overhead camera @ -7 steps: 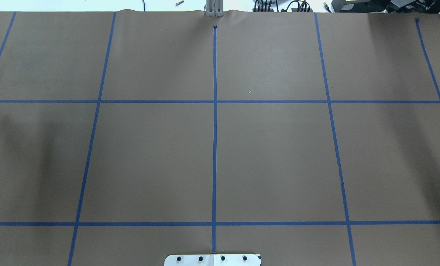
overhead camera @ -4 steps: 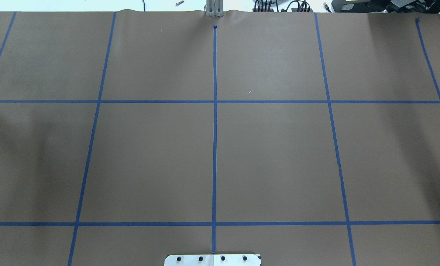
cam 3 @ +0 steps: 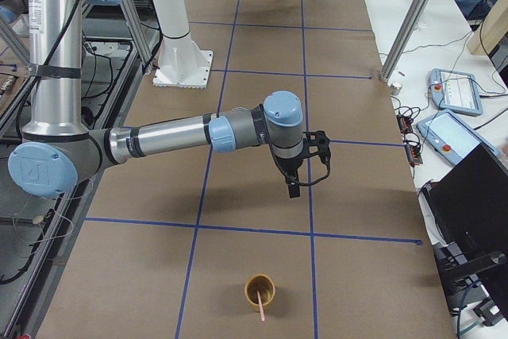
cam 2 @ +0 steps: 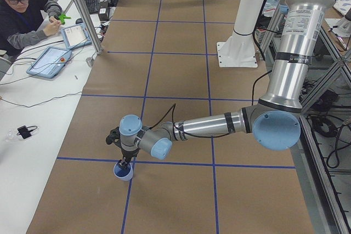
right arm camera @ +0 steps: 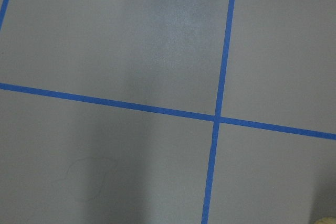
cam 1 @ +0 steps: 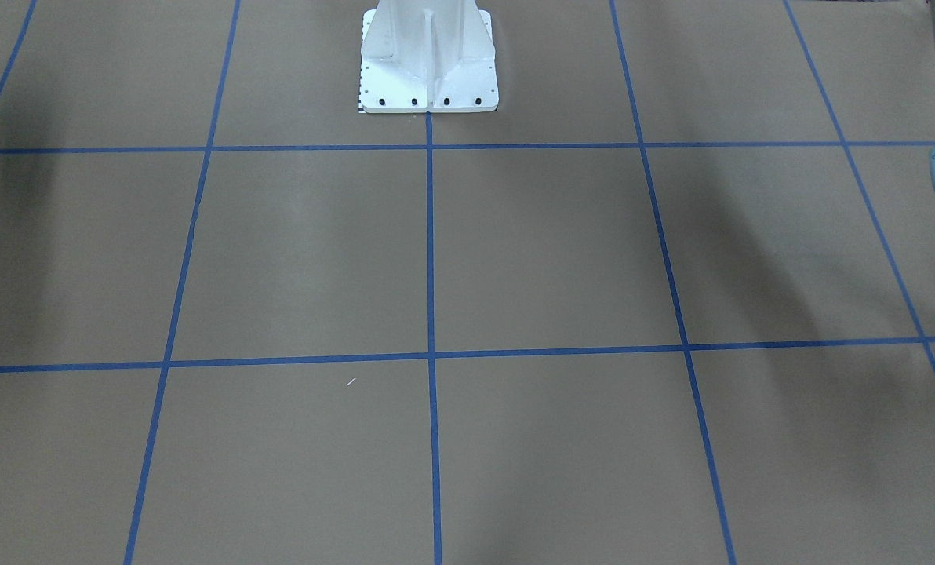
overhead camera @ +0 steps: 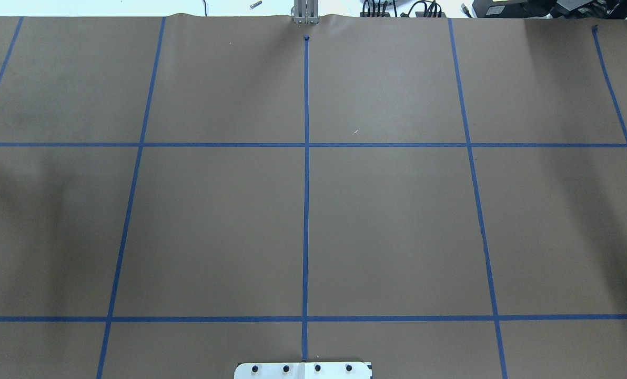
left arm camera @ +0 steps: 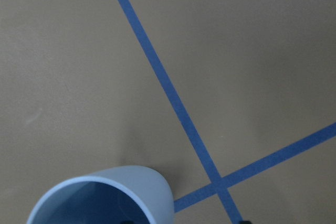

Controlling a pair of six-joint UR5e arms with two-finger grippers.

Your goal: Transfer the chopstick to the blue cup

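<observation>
The blue cup [cam 2: 123, 171] stands on a tape line at the table's left end; it fills the bottom left of the left wrist view [left arm camera: 105, 198]. My left gripper [cam 2: 125, 163] hangs right at its rim; it is about half open and closing. A pink chopstick [cam 3: 259, 302] leans in a brown cup [cam 3: 259, 290] at the table's right end. My right gripper [cam 3: 293, 188] hovers above the table, a short way from that cup; I cannot tell its state. Neither gripper shows in the overhead view.
The white robot pedestal [cam 1: 428, 63] stands at the table's robot side. An operator [cam 2: 27, 15] sits beside tablets [cam 2: 52, 61] on the side bench. A metal post [cam 2: 85, 15] rises at the table's far edge. Blue tape lines grid the brown paper.
In the overhead view only the faint shadow at the left edge has shifted a little. No arm or object shows there.
</observation>
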